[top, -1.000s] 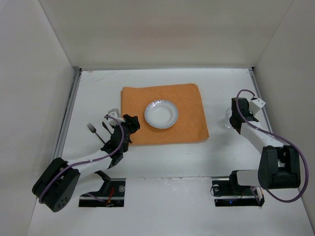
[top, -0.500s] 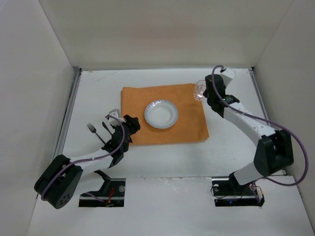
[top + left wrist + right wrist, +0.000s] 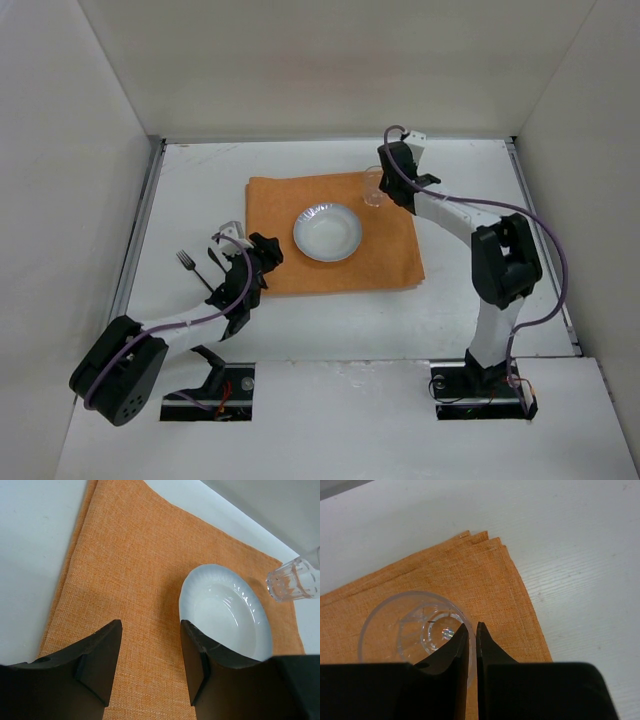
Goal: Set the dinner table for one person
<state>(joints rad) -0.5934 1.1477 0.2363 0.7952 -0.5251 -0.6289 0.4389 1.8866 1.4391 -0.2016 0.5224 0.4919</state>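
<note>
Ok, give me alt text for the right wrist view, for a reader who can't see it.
Seen from above, the right gripper pinches the rim of a clear glass between its two black fingers. Beneath the glass lies a corner of the layered orange cloth mat, with the bare white dinner table beyond it.

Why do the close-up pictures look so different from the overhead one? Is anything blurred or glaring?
Top view: soft, even light, faint shadows, nothing blurred. Left wrist view: the left fingers are dark, featureless shapes; the white bowl shows mild sheen. Right wrist view: the right fingers are black too, the glass glints at its base, the weave of the orange mat is sharp.
</note>
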